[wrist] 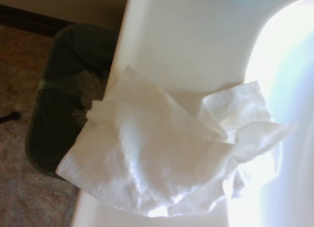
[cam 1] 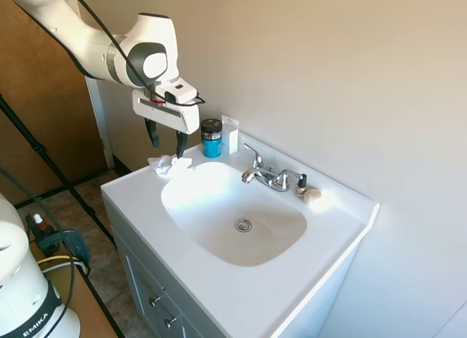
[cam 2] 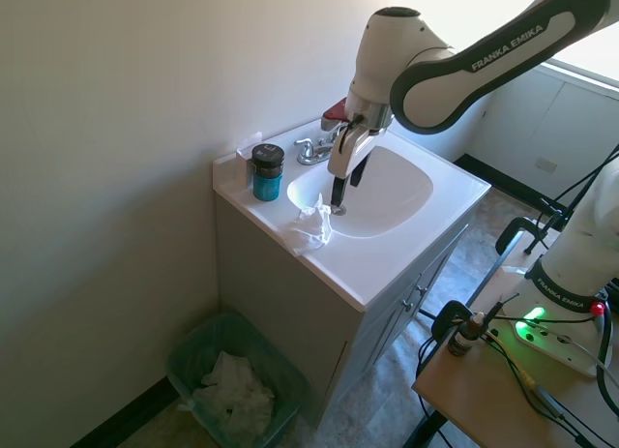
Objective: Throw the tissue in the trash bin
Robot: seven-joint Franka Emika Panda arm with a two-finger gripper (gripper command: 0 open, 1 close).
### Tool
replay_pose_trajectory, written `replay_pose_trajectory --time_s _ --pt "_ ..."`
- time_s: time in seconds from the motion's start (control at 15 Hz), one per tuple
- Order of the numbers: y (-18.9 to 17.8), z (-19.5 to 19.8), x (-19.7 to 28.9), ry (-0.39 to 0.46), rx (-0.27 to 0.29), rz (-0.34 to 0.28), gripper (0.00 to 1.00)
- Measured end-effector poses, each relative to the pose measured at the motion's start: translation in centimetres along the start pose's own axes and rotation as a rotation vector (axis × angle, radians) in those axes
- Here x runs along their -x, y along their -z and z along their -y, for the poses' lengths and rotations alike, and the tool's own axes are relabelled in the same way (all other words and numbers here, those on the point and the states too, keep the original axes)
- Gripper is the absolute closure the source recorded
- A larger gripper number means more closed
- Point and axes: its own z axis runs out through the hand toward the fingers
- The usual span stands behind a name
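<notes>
Bathroom setting: a white vanity with a moulded sink (cam 1: 332, 269) is installed against a beige wall, and this vanity top serves as the table. The tissue (cam 1: 165, 165) is located on the table's corner edge, beside the basin, and in the wrist view (wrist: 167, 158) part of it is seen overhanging the edge above the floor. It is crumpled and loosely spread, not compacted.

The tool (cam 1: 166, 144) is positioned directly above the tissue, with its two dark fingers spread apart and pointing down. In the second exterior view the tool (cam 2: 343, 189) is seen well above the tissue (cam 2: 313, 225); nothing is held between the fingers. The fingertips are not yet touching the paper.

The trash bin (cam 2: 189, 356) is placed on the floor beside the vanity, below the corner where the tissue lies. It is lined with a bag, and white crumpled paper is already seen inside it.

Status: the approach is judged still under way. The grasp, the lift, the transfer past the table edge and the release over the bin are not yet done.

Other items on the table, a blue jar with a black lid (cam 1: 211, 138) and the faucet (cam 1: 268, 177), are clear of the working area.
</notes>
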Motion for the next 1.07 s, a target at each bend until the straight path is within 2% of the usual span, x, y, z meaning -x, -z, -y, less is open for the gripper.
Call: replay_pose_trajectory --time_s 0.4,0.47,0.73,1.07 --pt "-4.6 2.7 -0.9 -0.005 0.052 0.045 0.00" --pt "-5.2 2.9 -1.0 -0.011 0.060 0.053 1.00" --pt "-7.2 3.6 -1.5 -0.017 0.078 0.077 1.00" --pt "-7.6 3.7 -1.5 -0.019 0.083 0.082 1.00"
